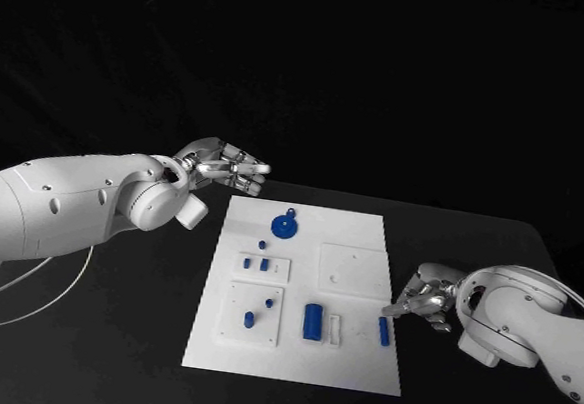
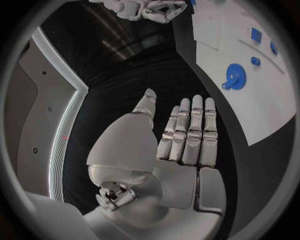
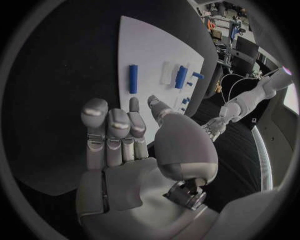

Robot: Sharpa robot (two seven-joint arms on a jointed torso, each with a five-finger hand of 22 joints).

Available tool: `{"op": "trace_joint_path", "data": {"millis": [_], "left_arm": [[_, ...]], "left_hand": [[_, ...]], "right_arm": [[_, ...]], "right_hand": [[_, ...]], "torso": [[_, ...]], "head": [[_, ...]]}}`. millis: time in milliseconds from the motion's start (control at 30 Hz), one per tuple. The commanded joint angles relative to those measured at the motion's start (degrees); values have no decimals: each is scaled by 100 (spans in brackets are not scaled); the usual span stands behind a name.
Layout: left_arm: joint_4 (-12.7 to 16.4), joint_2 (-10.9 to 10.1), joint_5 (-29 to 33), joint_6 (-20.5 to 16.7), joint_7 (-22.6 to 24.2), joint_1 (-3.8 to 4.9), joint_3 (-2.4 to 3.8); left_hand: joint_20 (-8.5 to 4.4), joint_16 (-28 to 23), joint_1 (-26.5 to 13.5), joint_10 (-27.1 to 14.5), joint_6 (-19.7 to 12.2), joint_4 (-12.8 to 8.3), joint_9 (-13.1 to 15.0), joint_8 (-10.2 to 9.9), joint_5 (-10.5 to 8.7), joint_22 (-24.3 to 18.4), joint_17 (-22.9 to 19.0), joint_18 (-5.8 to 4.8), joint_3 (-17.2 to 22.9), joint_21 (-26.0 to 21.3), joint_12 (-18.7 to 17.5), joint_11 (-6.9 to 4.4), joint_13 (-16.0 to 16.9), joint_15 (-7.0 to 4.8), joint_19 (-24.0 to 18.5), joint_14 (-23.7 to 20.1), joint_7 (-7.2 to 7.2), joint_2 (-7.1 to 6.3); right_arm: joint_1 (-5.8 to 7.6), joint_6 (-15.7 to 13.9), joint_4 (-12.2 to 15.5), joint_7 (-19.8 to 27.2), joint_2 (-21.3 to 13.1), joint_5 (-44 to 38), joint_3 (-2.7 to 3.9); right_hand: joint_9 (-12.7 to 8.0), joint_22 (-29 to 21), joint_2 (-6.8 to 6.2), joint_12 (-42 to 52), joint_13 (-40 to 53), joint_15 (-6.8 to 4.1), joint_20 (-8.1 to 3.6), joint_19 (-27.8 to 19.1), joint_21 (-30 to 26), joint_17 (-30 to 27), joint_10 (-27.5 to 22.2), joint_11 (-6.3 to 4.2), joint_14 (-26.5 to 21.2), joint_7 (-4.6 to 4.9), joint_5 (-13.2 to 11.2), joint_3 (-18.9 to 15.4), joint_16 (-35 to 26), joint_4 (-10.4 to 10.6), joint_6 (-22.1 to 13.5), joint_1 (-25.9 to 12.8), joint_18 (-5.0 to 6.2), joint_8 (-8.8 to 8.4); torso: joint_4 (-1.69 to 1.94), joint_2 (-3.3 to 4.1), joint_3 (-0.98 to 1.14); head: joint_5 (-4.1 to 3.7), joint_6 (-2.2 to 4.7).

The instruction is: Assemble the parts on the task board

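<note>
In the middle of the black table [image 1: 100,338], from the head camera, I see the white board [image 1: 342,370] lying with its long side running away from me. Near its far end sits a blue gear [image 1: 285,226], its short stem pointing away. On the near half a thick blue cylinder [image 1: 313,321] lies flat, long axis along the board's length, and a thinner blue bar [image 1: 384,331] lies parallel to it, close to the board's right edge. Small blue pegs [image 1: 265,263] sit in the square blocks on the left half. My left hand [image 1: 224,165] hangs beyond the far left corner of the board, off it, fingers together and holding nothing. My right hand [image 1: 424,302] is just off the right edge, beside the thin bar; I see nothing in it. Bare table lies open on both sides of the board.

From the left wrist, the left hand [image 2: 181,145] is flat, fingers straight and side by side, thumb out, palm empty. The gear [image 2: 235,76] lies on the board [image 2: 262,115] well beyond the fingertips, and the board's edge runs alongside the hand with dark table between.

From the right wrist, the right hand [image 3: 125,145] is spread and empty, fingers raised. The bar [image 3: 133,78] lies just inside the board's [image 3: 150,45] edge, past the fingertips, with the cylinder [image 3: 181,76] further in.
</note>
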Motion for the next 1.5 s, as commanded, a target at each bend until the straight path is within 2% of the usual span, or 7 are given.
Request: {"op": "trace_joint_path", "data": {"millis": [33,633,933,1067,1167,1367,1500], "left_arm": [[26,0,39,-14,136,3,4],[18,11,41,124,76,3,4],[1,32,29,163,48,2,2],[-1,32,25,171,37,2,2],[2,30,23,180,23,2,1],[14,19,21,185,-7,2,0],[21,7,21,195,-31,2,-1]], "left_hand": [[-19,-21,-12,-58,18,-18,5,-4,-32,9,-1,-71,-1,2,-18,-3,0,5,25,-9,2,38],[0,-19,-55,-102,5,10,6,-4,-40,5,-7,-51,-39,-9,-21,14,-1,31,25,-101,6,-9],[6,-23,-63,-119,-32,61,5,-5,-40,3,-10,-50,-31,-26,-20,20,-1,38,23,-122,13,-52],[16,-19,-62,-117,-30,75,5,-4,-41,3,-8,-45,-23,-34,-20,22,-1,49,16,-166,12,-61],[18,-20,-63,-119,-35,80,4,-5,-41,3,-8,-43,-21,-37,-20,23,-1,51,14,-170,13,-63],[31,-21,-86,-164,-231,115,-4,-15,-42,0,-12,-43,-17,-53,-20,41,-1,69,-4,-227,37,-120],[43,-19,-83,-189,-305,169,-6,-14,-43,0,-11,-34,33,-70,-19,50,0,79,-14,-258,46,-170]], "right_arm": [[-14,466,-16,-403,-17,-233,2],[-230,358,-24,-551,160,-499,-50],[-257,275,-46,-558,236,-775,-84],[-260,213,-95,-563,306,-909,-122],[-262,166,-132,-567,371,-1020,-210],[-263,122,-194,-576,468,-1211,-334],[-263,157,-217,-587,491,-1326,-396]], "right_hand": [[161,510,-8,-26,-5,-14,-5,286,-38,2,-28,-1,15,-34,-23,31,-27,9,-5,-82,-85,21],[733,516,-173,-18,-1,-23,-13,294,-33,19,-18,-17,20,-64,-133,15,-20,296,9,-89,-99,20],[793,515,-269,-30,-3,-21,-12,294,-35,14,-31,-10,15,-52,-159,-11,-32,399,-15,-58,-95,18],[798,514,-275,-29,-1,-22,-13,294,-40,15,-32,-10,16,-51,-162,-1,-32,401,-17,-48,-94,19],[802,513,-273,-27,3,-23,-13,294,-45,15,-35,-11,15,-51,-160,30,-34,379,-27,-9,-93,17],[747,509,-160,-61,-3,-27,-14,290,-60,-6,-79,-7,9,-43,-50,332,-64,97,-114,223,-91,9],[460,506,21,-183,-60,-14,-10,282,-89,-30,-174,37,-2,43,750,589,-107,-553,-289,396,-77,6]], "torso": [[10,-1,-6],[14,0,-6],[11,-1,-4],[12,1,-1],[16,4,0],[14,1,-4],[15,-4,-11]], "head": [[-18,26],[-19,-28],[-47,-49],[-45,-60],[-31,-73],[-23,-82],[-24,-99]]}}
